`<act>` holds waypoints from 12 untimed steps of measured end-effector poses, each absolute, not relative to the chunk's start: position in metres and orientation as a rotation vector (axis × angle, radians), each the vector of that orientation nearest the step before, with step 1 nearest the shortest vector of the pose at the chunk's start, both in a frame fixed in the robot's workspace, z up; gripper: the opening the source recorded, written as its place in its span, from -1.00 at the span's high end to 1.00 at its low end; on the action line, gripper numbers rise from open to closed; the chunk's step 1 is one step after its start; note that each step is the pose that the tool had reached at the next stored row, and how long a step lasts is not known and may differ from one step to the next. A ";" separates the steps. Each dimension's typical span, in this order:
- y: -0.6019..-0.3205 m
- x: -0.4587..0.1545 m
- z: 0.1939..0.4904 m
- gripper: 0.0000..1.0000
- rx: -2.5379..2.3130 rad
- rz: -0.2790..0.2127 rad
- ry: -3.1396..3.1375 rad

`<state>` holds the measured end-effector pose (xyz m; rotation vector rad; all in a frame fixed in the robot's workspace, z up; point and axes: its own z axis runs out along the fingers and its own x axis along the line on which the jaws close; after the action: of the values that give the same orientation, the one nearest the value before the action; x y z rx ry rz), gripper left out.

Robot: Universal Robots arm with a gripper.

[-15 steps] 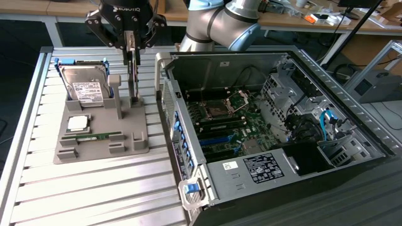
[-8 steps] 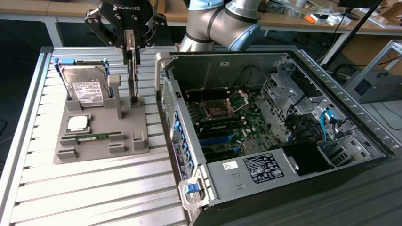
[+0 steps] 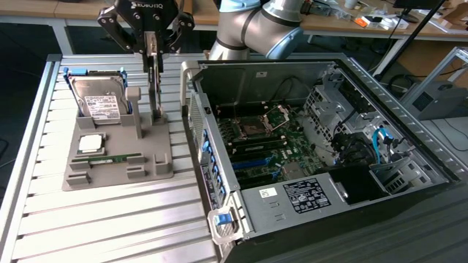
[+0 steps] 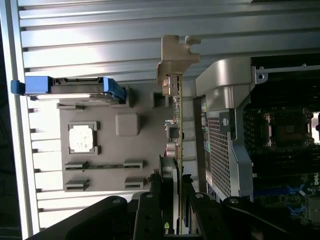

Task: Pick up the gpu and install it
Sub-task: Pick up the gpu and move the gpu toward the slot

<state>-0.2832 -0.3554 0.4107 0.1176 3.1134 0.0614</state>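
The gpu [image 3: 153, 82] is a thin card standing on edge, running from my fingers down to the grey holder [image 3: 117, 164] on the slatted table. My gripper [image 3: 150, 52] is shut on its upper end. In the wrist view the gpu [image 4: 177, 115] appears edge-on, with its silver bracket [image 4: 176, 57] at the far end and my gripper [image 4: 176, 172] clamped on the near end. Whether the card's lower edge still touches the holder I cannot tell. The open computer case [image 3: 219, 71] lies right beside it, on the exterior view's right.
The holder also carries a hard drive in a blue caddy [image 3: 98, 101], a square processor [image 3: 91, 143] and a green RAM stick [image 3: 111, 159]. Inside the case lies the motherboard [image 3: 270, 142]. The case's perforated wall [image 4: 220, 155] stands close to the card.
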 end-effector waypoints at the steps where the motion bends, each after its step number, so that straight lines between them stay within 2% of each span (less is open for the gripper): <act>1: -0.355 -0.283 0.411 0.47 0.118 0.061 3.113; 12: -0.355 -0.283 0.417 0.47 0.118 0.062 3.113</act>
<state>-0.2832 -0.3554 0.4174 0.1177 3.1134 0.0618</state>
